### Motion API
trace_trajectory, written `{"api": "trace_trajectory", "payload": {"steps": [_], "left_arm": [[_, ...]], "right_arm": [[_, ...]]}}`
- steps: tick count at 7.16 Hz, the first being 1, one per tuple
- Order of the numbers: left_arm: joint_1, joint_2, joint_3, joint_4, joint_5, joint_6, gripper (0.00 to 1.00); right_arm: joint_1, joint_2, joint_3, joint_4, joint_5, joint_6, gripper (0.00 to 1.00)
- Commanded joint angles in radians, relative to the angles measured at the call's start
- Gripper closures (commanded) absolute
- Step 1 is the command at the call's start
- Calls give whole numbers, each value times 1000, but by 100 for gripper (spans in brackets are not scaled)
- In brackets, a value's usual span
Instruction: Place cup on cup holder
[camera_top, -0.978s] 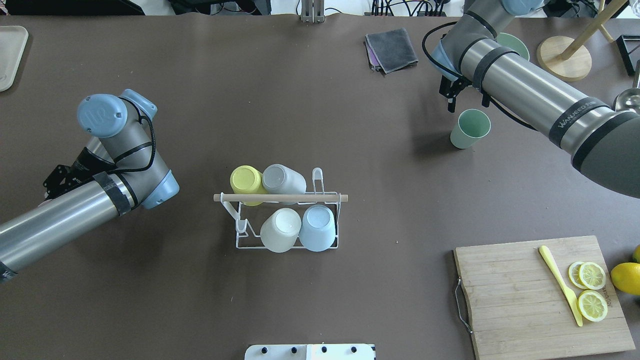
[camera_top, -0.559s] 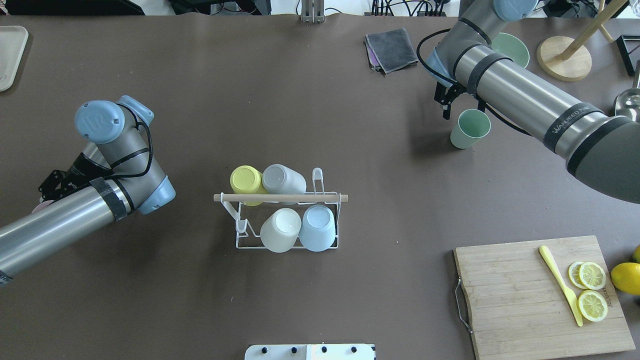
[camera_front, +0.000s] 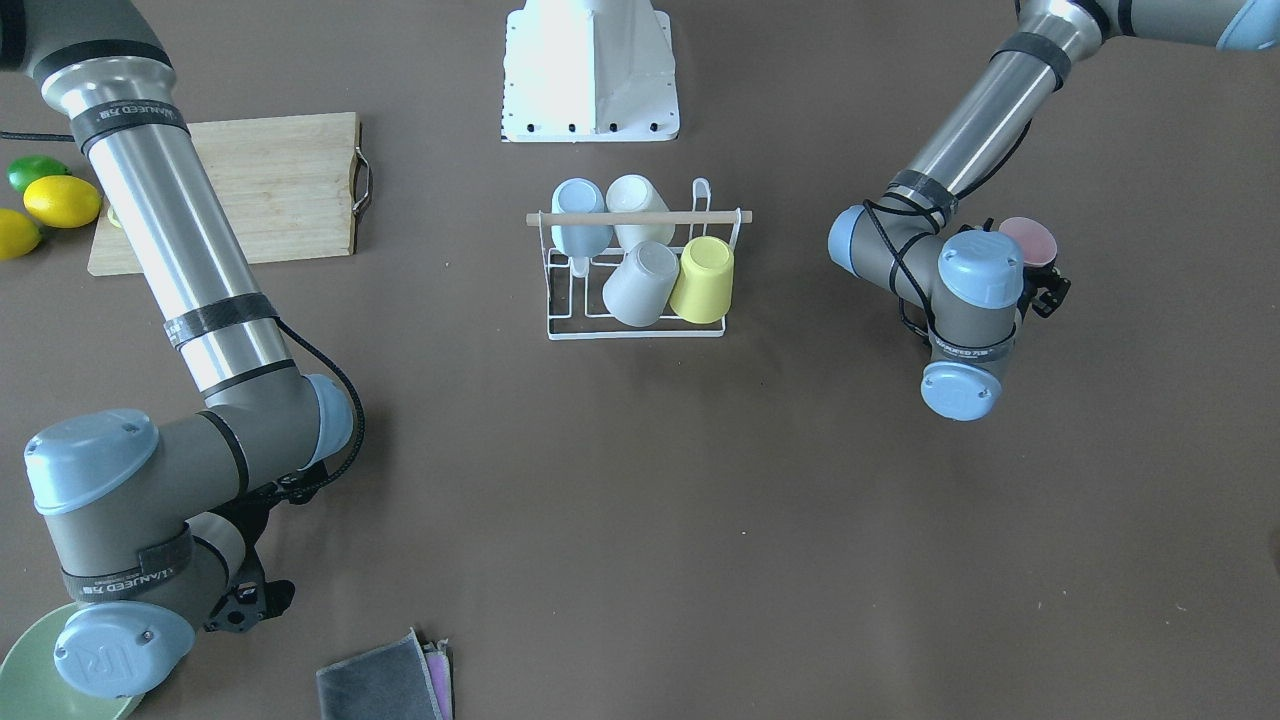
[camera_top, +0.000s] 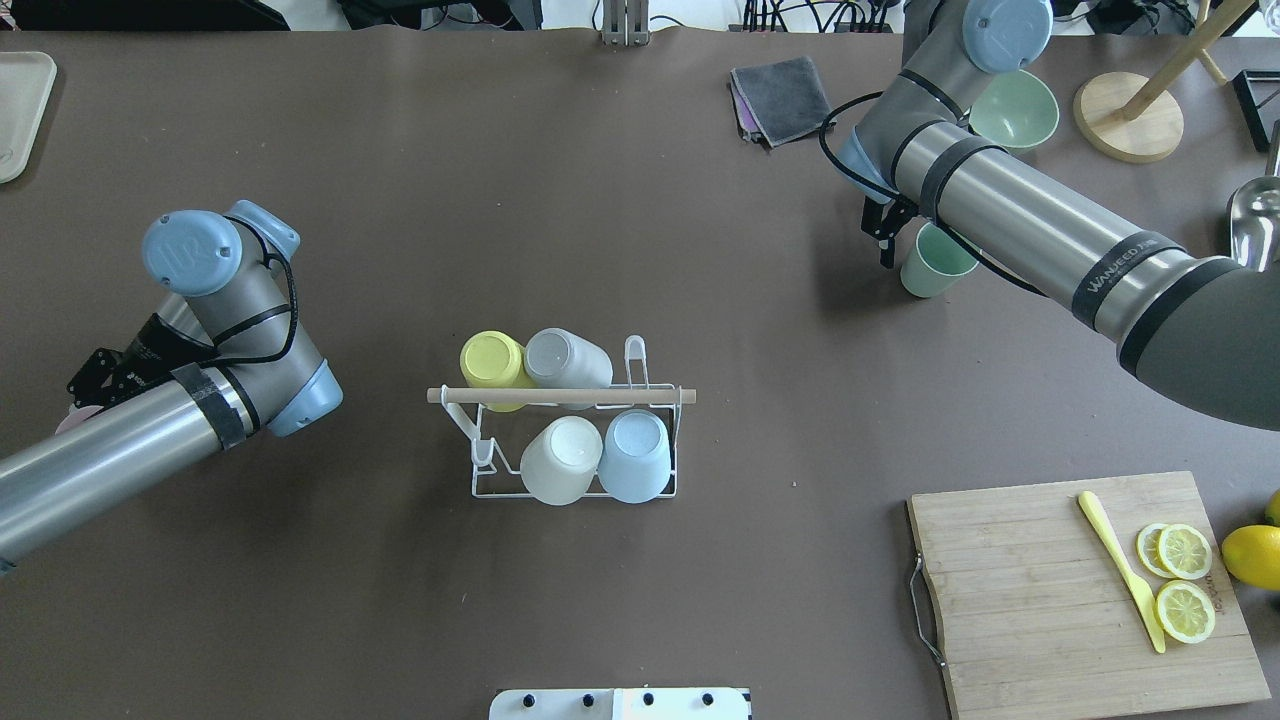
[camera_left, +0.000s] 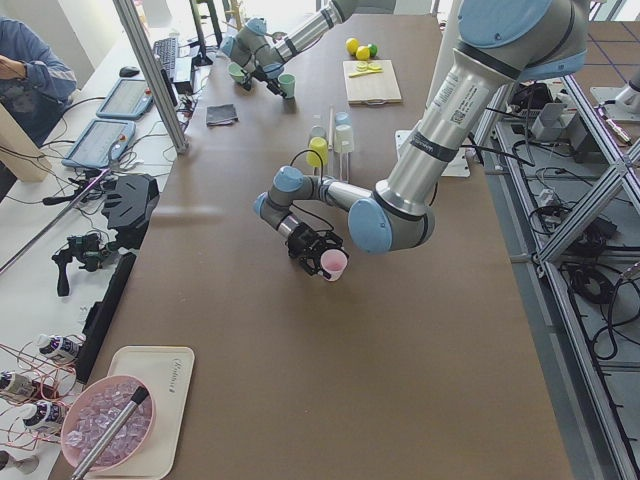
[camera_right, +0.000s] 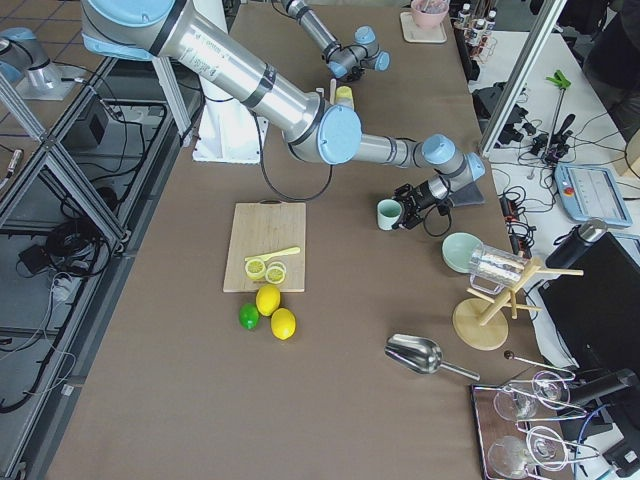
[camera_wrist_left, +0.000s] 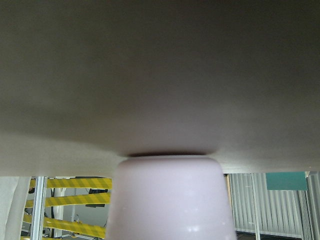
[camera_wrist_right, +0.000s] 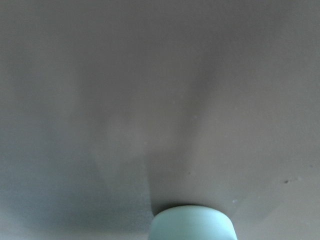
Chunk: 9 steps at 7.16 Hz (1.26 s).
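At the middle of the brown worktop (camera_top: 700, 250) stood the small white wire cup holder with a light wooden rod across its top (camera_top: 660, 396). It already carried a yellow cup (camera_top: 492, 358), a grey cup (camera_top: 566, 358), a white cup (camera_top: 562, 460) and a pale blue cup (camera_top: 635, 457), all upended. Two prongs looked free, at its 8 o'clock (camera_top: 481, 452) and 1 o'clock (camera_top: 635, 350) corners.

Two cups remained on the worktop. A small pink tapered plastic cup (camera_left: 333, 264) stood at 9 o'clock from the holder, with the left end effector (camera_left: 325, 255) right against it. A mint-green tapered plastic cup (camera_top: 925, 272) stood at 2 o'clock, with the right end effector (camera_top: 885, 235) just beside it.

Both cups looked light, stiff and smooth. The tapered wall would probably slip under a weak pinch, so the wall near the rim seemed the best hold, and each cup needed turning over onto a prong.

Neither wrist view showed any fingers, only a cup filling the lower edge. Arm links covered most of both end effectors from above, so I could not tell whether either was spread or clamped on its cup.
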Motion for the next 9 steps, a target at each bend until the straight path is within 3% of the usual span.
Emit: {"api": "trace_trajectory", "payload": {"steps": [1, 2, 3, 4, 5, 7, 9], "left_arm": [[-1, -1, -9, 0, 30, -1, 20], [-1, -1, -18, 2, 34, -3, 24], [-10, -1, -42, 0, 34, -3, 26], [-10, 0, -55, 2, 34, -6, 31], [-13, 0, -67, 6, 35, -4, 30], [-113, 2, -209, 6, 35, -4, 30], [-226, 63, -448, -43, 32, -15, 30]], "right_arm": [[-10, -3, -2, -9, -9, -2, 1], [-13, -3, -6, -16, -20, -10, 1], [-15, -4, -6, -23, -44, -29, 20], [-16, -4, -5, -25, -66, -43, 69], [-12, -1, -3, -55, -68, -45, 100], [28, 25, -3, -119, -68, -91, 100], [71, 65, 41, -196, -74, -137, 100]]}}
